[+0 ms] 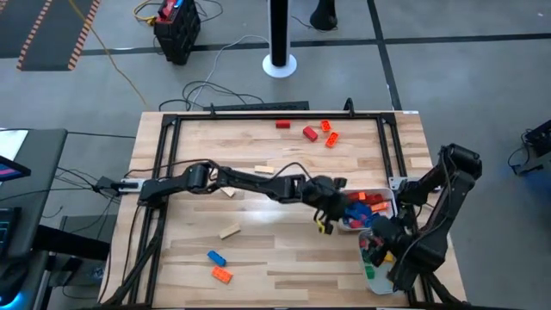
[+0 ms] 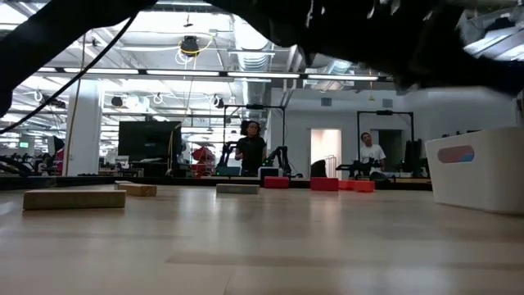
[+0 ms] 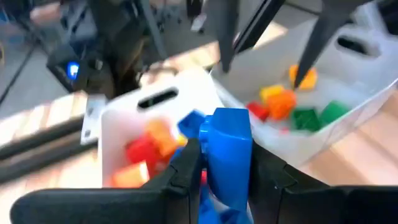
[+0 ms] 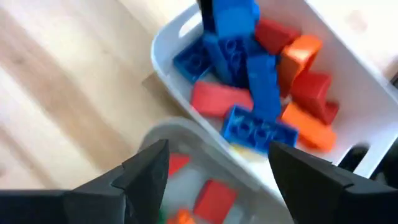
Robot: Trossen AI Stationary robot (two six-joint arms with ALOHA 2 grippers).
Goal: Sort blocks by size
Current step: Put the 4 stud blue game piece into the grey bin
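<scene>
The left gripper (image 3: 227,171) pinches an oblong blue brick (image 3: 229,152) upright between its fingers, at lower centre of the left wrist view, directly above the nearer white tray (image 3: 118,118). That tray holds red, orange and blue bricks; in the right wrist view they read as the larger, oblong pieces (image 4: 261,93). In the high view the left gripper (image 1: 331,207) sits right of centre, at the tray's (image 1: 389,200) inner edge. The step in hand appears to be the delivery of a large brick to the large-size tray. The next move calls for spreading the fingers so that the brick drops among the others, then a lift clear of the rim.

The right gripper (image 4: 217,177), fingers spread wide and holding nothing, hangs over the second tray (image 1: 368,274) at lower right of the high view. Unsorted bricks lie on the table (image 1: 258,258): red and orange ones (image 1: 318,131) at upper centre, a tan one (image 1: 229,231) and a blue and orange pair (image 1: 219,266) at lower left.
</scene>
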